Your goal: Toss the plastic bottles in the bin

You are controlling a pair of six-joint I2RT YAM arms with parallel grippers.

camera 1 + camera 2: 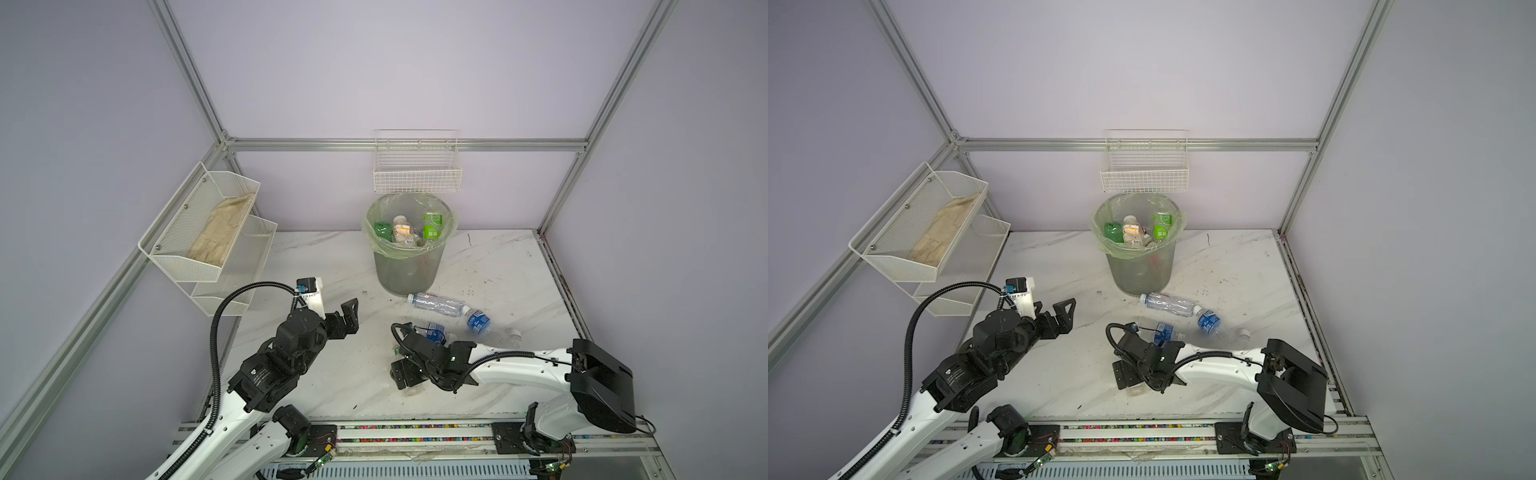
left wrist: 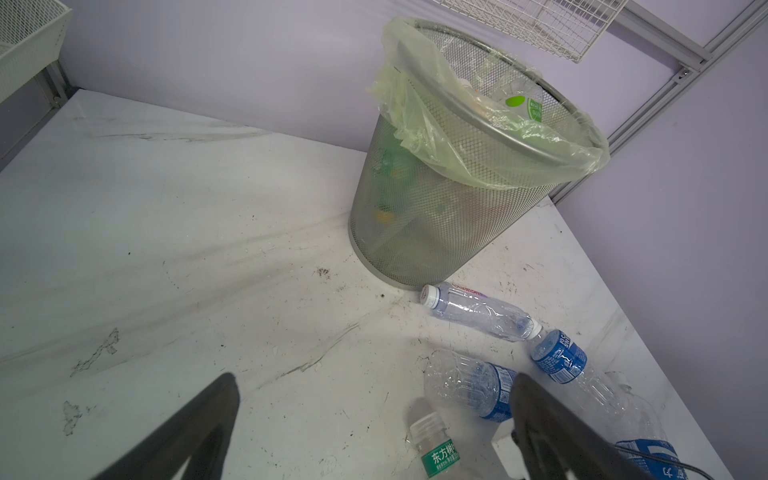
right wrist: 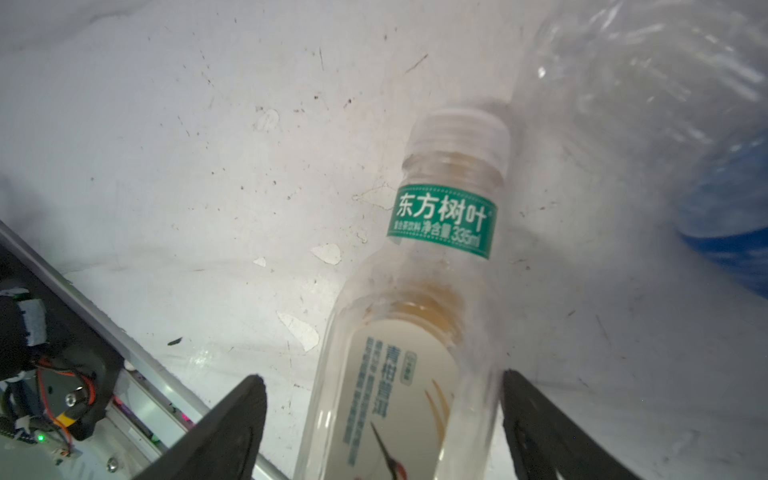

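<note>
The bin point(image 1: 409, 270) point(image 1: 1140, 272) point(image 2: 436, 232) stands at the back of the table with several plastic bottles inside point(image 1: 404, 231). On the table before it lie a clear white-capped bottle point(image 1: 438, 305) point(image 2: 478, 309) and three blue-labelled bottles point(image 1: 482, 324) point(image 1: 434, 332). A tea bottle point(image 3: 415, 332) point(image 2: 434, 451) with a green neck label lies between the open fingers of my right gripper point(image 3: 381, 377) point(image 1: 403, 376). One finger touches its side and the other stands apart. My left gripper point(image 2: 374, 380) point(image 1: 343, 316) hangs open and empty left of the bottles.
A white wire basket point(image 1: 417, 174) hangs on the back wall just above the bin. A white mesh two-tier shelf point(image 1: 208, 232) holding a cloth sticks out from the left wall. The rail point(image 1: 415, 428) with both arm bases runs along the table's front edge.
</note>
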